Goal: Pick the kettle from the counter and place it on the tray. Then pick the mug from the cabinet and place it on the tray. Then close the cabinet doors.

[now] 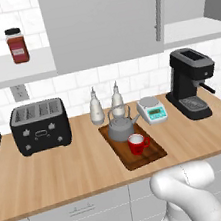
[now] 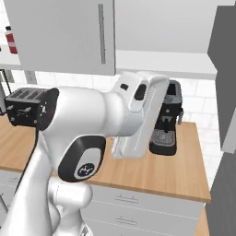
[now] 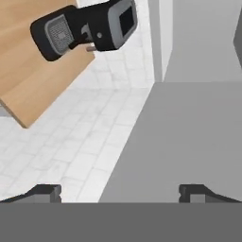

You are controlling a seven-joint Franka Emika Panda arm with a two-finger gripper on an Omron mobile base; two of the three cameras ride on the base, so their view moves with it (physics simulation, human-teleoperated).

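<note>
The kettle (image 1: pixel 121 127) and the mug (image 1: pixel 137 143) sit on the tray (image 1: pixel 151 154) (mid-counter (image 1: pixel 66 170), toward its back edge). The gripper (image 3: pixel 120 191) is spread wide, grasping nothing, facing a grey cabinet door (image 3: pixel 189 137).

The arm (image 2: pixel 92 120) is glossy white with rounded, bulbous segments, dark grey oval joint caps, one bearing a small pale emblem, and two small dark fingertips (image 3: pixel 45 193).
</note>
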